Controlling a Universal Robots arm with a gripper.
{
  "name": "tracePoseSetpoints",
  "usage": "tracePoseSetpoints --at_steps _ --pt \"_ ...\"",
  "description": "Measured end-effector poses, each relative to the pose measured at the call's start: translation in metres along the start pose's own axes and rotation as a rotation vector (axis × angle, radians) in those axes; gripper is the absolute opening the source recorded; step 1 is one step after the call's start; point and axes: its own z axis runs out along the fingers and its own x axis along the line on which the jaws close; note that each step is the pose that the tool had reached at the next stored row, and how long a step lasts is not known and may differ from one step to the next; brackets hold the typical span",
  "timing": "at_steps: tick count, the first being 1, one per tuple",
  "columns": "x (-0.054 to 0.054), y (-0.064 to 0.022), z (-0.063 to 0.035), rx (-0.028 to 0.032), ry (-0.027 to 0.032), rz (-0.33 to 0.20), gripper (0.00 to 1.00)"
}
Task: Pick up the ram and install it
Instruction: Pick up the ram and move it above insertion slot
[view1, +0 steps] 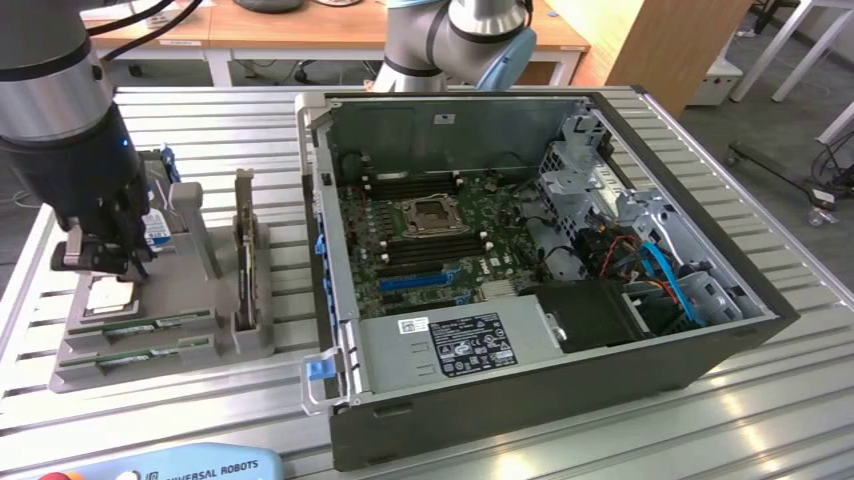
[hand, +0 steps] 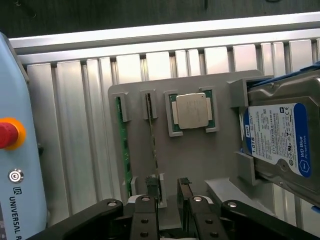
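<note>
The claw (hand: 167, 184) is hanging with jaws apart, gripping nothing, over a grey tray (view1: 80, 378) on the bench (view1: 781, 425), on the exterior view's left beside the open computer case (view1: 747, 345). Two green sticks are lying in tray slots. The ram (hand: 151, 132), the stick beside the processor (hand: 192, 111), is lying just near of the claw. Its long axis is running left to right, with its right end lining up with one fingertip rather than sitting between the pair.

— What does everything stand on?
— A slatted metal table (view1: 747, 400), bright with glare.
— And behind it?
— Wooden desks (view1: 307, 30) along the back, a tall wooden panel (view1: 667, 45) beside them, and grey floor (view1: 767, 125) on the exterior view's right.
</note>
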Motion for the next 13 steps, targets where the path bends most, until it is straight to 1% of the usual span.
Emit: tracePoseSetpoints --at_steps 6,13 --pt "0.004 -0.0003 -0.0001 -0.0008 0.001 -0.031 0.29" --pt "0.013 -0.0015 -0.0003 -0.0011 0.0015 -0.048 0.29"
